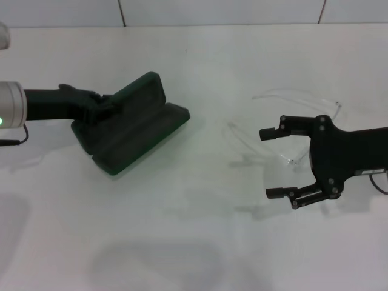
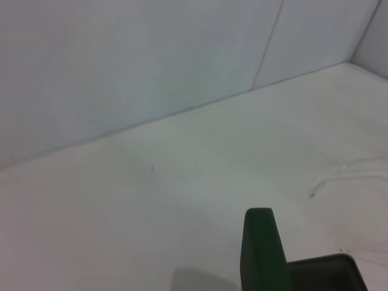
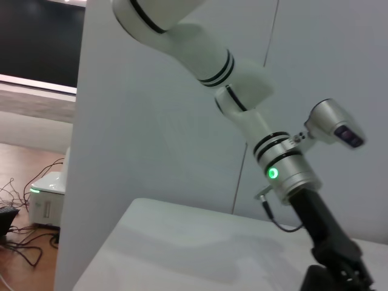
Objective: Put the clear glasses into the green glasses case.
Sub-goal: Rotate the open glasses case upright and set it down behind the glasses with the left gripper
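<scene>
The green glasses case [image 1: 130, 124] lies open on the white table, left of centre, its lid [image 2: 260, 254] raised and the dark lining showing. My left gripper [image 1: 97, 104] reaches in from the left and touches the case's near end. The right wrist view shows this left arm [image 3: 285, 170] from across the table. The clear glasses [image 1: 242, 140] lie on the table at the right, and their thin arms [image 2: 339, 173] show faintly in the left wrist view. My right gripper [image 1: 265, 164] is open well above the table. One of its fingers [image 1: 291, 126] is over the glasses, the other is nearer me.
A white tiled wall [image 1: 212, 12] borders the far side of the table. Bare tabletop [image 1: 212, 73] stretches between the case and the glasses. A cable [image 1: 15, 140] hangs from the left arm.
</scene>
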`<state>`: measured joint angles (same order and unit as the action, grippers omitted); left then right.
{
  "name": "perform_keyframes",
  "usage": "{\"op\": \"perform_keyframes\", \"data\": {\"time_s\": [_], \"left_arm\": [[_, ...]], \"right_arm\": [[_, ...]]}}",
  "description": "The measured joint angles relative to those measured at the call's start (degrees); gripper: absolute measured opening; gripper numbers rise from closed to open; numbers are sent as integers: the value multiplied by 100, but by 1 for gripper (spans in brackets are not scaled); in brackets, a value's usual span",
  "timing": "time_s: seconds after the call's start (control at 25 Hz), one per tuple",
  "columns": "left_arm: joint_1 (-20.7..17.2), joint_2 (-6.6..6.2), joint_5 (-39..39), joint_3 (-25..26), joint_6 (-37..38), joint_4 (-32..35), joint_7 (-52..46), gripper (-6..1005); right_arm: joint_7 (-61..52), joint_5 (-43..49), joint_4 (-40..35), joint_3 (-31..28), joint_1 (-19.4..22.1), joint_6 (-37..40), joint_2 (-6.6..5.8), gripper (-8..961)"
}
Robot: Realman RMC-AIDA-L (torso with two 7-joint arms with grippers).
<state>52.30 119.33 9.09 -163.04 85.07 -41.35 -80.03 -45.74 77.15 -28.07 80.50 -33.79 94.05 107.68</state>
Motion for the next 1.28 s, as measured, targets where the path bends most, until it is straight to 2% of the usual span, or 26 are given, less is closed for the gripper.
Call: {"op": "perform_keyframes", "data": {"time_s": [0.2,0.36,0.56,0.68,1.04,1.28], "left_arm": [[183,-6,21,0,0,7,563,210],[478,-22,15,0,-95,284,1373,209],[988,-56,-430,-8,-484,757,1717,209],[1216,-29,-657,-10,-687,992,1929,209],[1513,8,-742,-2,-1569,1674,2262,210],[1534,15,-945,0,-1580,1893,2412,210]], "right_arm": [[42,163,-33,2,6,28,89,865],[85,329,-93,3,61,44,176,865],[146,373,-153,0,237,35,240,865],[189,373,-154,0,298,41,263,864],[381,415,-156,0,388,58,299,864],[409,416,-155,0,400,52,293,864]]}}
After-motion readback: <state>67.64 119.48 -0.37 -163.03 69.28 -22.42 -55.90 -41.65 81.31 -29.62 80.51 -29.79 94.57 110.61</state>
